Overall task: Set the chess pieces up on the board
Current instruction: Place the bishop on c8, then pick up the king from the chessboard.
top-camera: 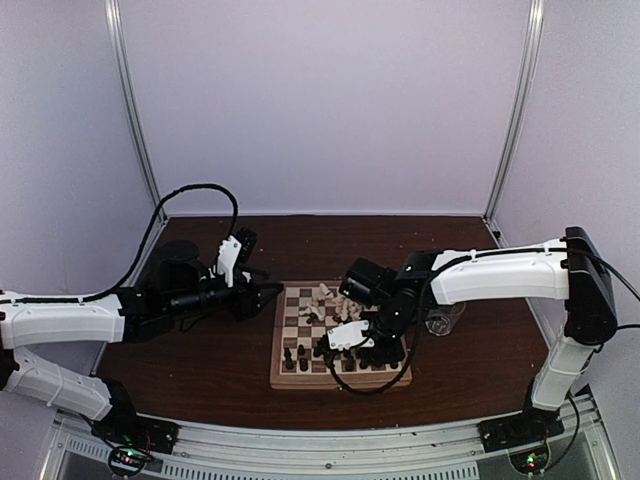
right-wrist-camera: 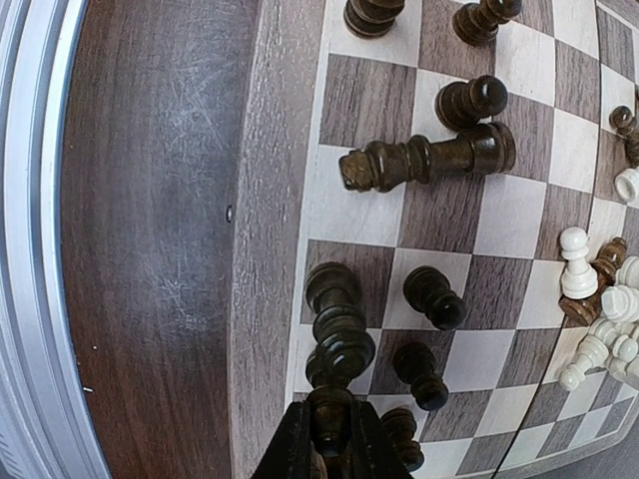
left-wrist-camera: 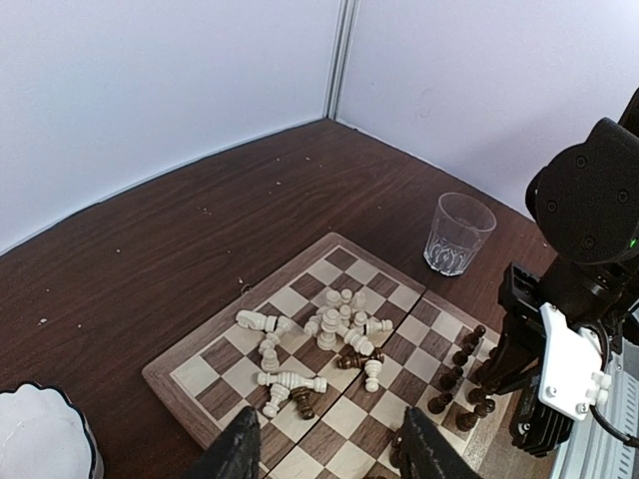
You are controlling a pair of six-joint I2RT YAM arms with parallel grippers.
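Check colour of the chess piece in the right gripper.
Dark brown, near black; chess piece in right gripper shows best in the right wrist view.

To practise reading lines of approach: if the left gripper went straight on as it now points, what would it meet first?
Probably the board, near the toppled cream pieces; depth is unclear.

The end effector pinches one dark chessman.

Dark brown wooden tabletop, and flat on it sits the checkered board, light border all round. Just off its right edge stands a clear glass, upright, not touching. On the opposite side, apart from the board, there's a white scalloped bowl, only partly in view.
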